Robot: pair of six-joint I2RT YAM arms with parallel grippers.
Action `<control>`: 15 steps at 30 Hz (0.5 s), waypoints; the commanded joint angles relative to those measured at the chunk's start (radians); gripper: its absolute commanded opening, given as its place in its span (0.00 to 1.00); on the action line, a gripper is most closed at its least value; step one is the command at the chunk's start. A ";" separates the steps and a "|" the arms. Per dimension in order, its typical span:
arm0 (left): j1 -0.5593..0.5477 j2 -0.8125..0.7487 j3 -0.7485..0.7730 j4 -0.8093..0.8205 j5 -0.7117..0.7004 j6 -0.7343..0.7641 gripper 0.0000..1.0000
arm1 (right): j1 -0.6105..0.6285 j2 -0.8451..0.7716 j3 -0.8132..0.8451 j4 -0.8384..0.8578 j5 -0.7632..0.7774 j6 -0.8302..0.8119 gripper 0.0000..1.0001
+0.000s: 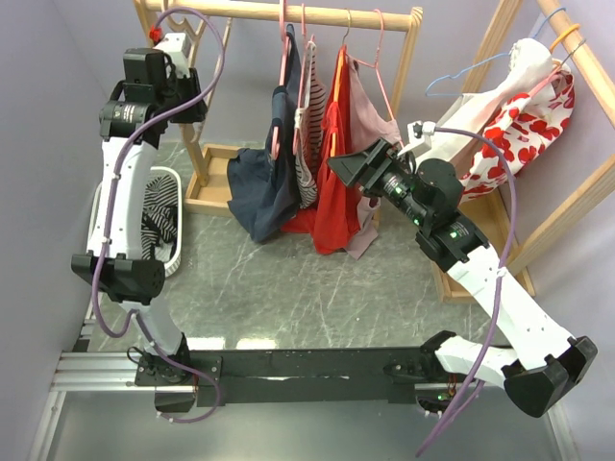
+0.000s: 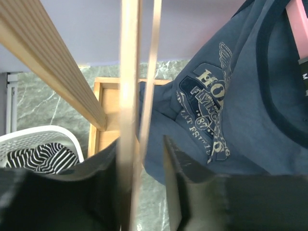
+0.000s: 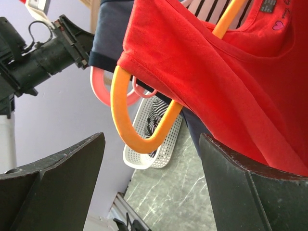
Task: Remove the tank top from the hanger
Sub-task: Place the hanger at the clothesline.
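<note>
I have the tank top (image 1: 334,216), the red one, hanging on its orange hanger (image 3: 120,110) at the middle of the rail (image 1: 288,12), between a striped top (image 1: 307,144) and a dusty pink one (image 1: 370,110). Its hem reaches down close to the table (image 1: 288,288).

My right gripper (image 3: 151,138) is up beside the tank top, pointed at it from the right. Its fingers stand wide apart and hold nothing. In the right wrist view the curved end of the orange hanger, with the red shoulder draped over it, sits in the gap between them and touches neither finger.

My left gripper (image 2: 139,144) is high at the left end of the rack. Its fingers are partly open, with a bare beige hanger (image 2: 129,72) running between them. The hanger looks close against one finger and clear of the other, but it is blurred, so I cannot tell whether there is contact.

Just right of that hanger hangs a navy top (image 1: 259,187) with a pale printed crest, on a pink hanger (image 1: 279,106). A white basket (image 2: 43,131) sits on the table left of the rack, with striped cloth (image 1: 159,216) in it.
</note>
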 commanded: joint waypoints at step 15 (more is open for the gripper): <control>0.000 -0.145 -0.001 0.107 -0.040 -0.022 0.60 | -0.008 0.002 -0.007 0.046 -0.011 0.005 0.87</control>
